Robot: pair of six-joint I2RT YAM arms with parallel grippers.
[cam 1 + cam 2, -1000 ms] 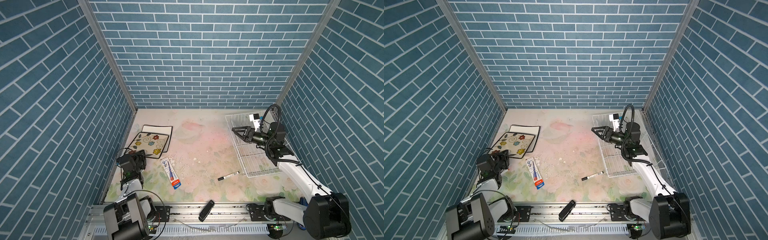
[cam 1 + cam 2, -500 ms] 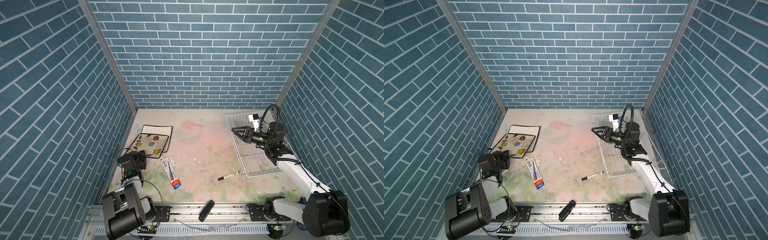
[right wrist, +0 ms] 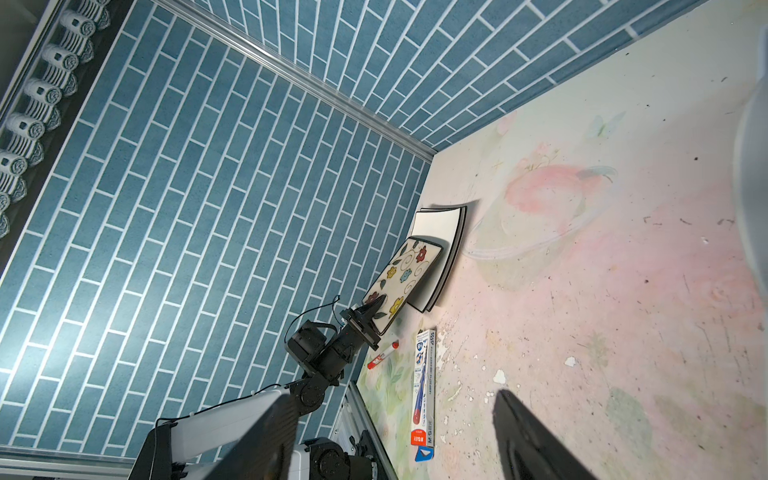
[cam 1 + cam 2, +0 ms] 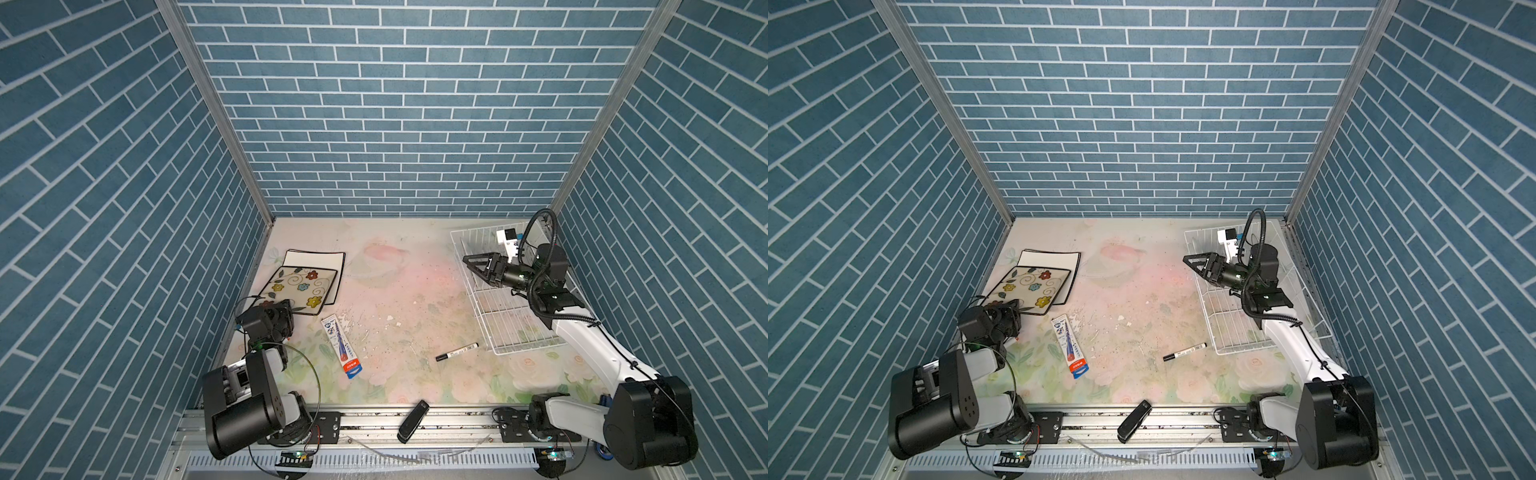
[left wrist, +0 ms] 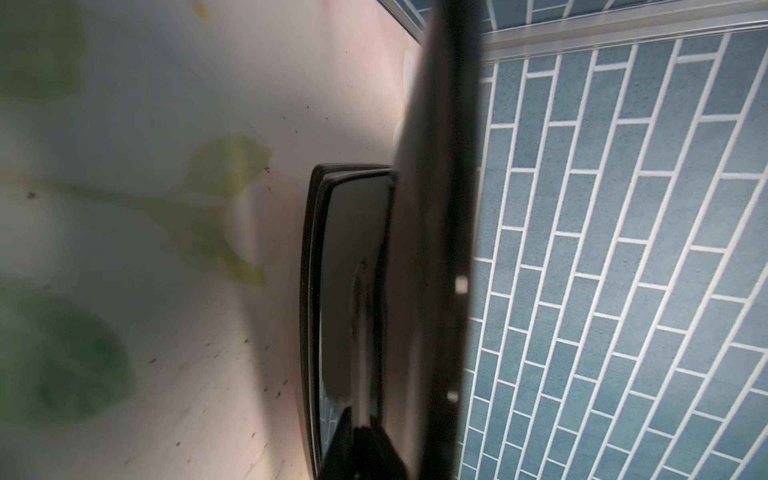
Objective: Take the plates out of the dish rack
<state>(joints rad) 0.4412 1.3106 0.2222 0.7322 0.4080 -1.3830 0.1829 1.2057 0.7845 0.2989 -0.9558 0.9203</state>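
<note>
Two of the plates lie at the far left, seen in both top views. The plain white square plate [image 4: 316, 262] is flat on the table, and the flowered cream plate [image 4: 302, 286] leans over its near edge. My left gripper [image 4: 286, 303] is shut on the flowered plate's near corner, as the right wrist view also shows [image 3: 371, 309]. In the left wrist view that plate's dark edge [image 5: 438, 208] runs across the frame. The white wire dish rack [image 4: 513, 332] stands at the right. My right gripper [image 4: 469, 261] hangs open and empty over its far left rim.
A toothbrush pack [image 4: 343, 348] lies in front of the plates, with a red marker [image 3: 382, 354] beside it near the left wall. A black marker [image 4: 457, 351] lies off the rack's near left corner. A black device [image 4: 412, 421] sits on the front rail. Brick walls enclose three sides.
The left arm's rear links have shifted slightly. Both grippers, the plates and the rack sit where they were.
</note>
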